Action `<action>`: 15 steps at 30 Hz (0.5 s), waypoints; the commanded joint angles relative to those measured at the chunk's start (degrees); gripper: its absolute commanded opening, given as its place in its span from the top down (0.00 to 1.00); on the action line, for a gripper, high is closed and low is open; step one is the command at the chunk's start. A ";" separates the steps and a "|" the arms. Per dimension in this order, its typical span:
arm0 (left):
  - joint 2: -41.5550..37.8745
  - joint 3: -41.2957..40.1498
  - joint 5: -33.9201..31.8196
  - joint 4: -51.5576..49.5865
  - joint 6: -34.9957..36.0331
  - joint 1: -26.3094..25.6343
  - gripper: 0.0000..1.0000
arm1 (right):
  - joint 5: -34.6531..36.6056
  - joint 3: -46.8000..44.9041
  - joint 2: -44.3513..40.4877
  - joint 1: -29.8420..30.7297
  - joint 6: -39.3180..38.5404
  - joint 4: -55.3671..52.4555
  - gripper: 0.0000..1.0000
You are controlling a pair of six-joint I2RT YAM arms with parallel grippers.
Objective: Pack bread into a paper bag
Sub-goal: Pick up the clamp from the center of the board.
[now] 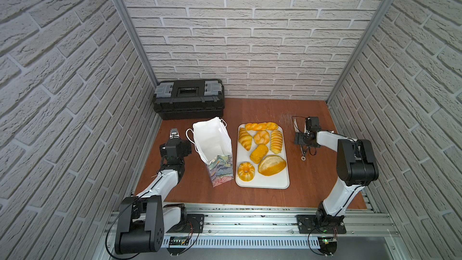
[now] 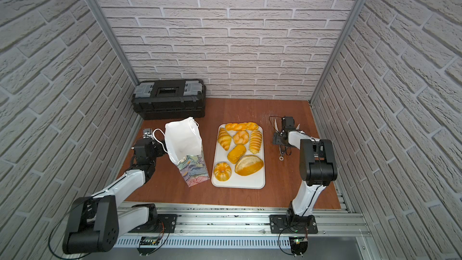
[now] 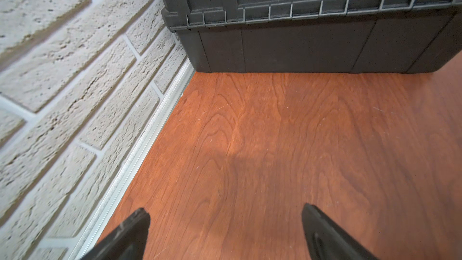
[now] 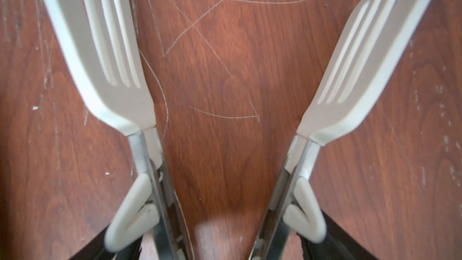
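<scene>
Bread: 7 glossy golden-yellow pieces, all lying on the white tray [image 1: 262, 185] at mid-table, none of them in the bag. At the far edge the braided stick [image 1: 261, 126] lies crosswise. Nearer, from left to right: croissant [image 1: 244, 138], knot roll [image 1: 261, 137], ridged roll [image 1: 276, 141]. The small loaf [image 1: 259, 153] sits at the centre, the ring [image 1: 246, 171] at the near left, and the large oval loaf [image 1: 272, 165], pale and floured on top, at the near right. The pieces lie close together.

The paper bag [image 1: 212, 143] stands upright just left of the tray, with a narrow strip of table [image 1: 262, 108] between them. Its mouth is open with the white lining showing, and the painted swirl pattern shows on the near outer face. White cord handles [image 1: 190, 136] hang at the left and far rims.

Left arm: it reaches from the near-left rail toward the far side. The left gripper [image 3: 226, 215] is beside the bag's left side and aimed at the black toolbox [image 1: 188, 98] in the far-left corner. Its fingers stand spread apart over bare wood with nothing between them. In both top views 1 cord handle loops close to the wrist – contact cannot be confirmed.

Right arm: the elbow is raised high at the near right and the forearm is angled left and far. The right gripper [image 4: 220, 238] is over scratched bare table right of the tray, well apart from the bread. Its black fingers bear from outside on the 2 arms of the tongs [image 4: 107, 71] – the tool is held, with its white slotted paddles splayed wide.
</scene>
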 commanded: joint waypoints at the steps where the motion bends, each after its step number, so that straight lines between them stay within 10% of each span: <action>1: -1.18 -0.95 -0.61 1.18 0.40 -0.36 0.02 | -1.66 0.08 0.04 -1.72 1.10 0.47 0.09; 15: -2.70 -1.71 -0.83 0.75 0.29 -0.42 0.02 | -8.60 1.90 2.92 -3.62 1.00 -1.64 0.14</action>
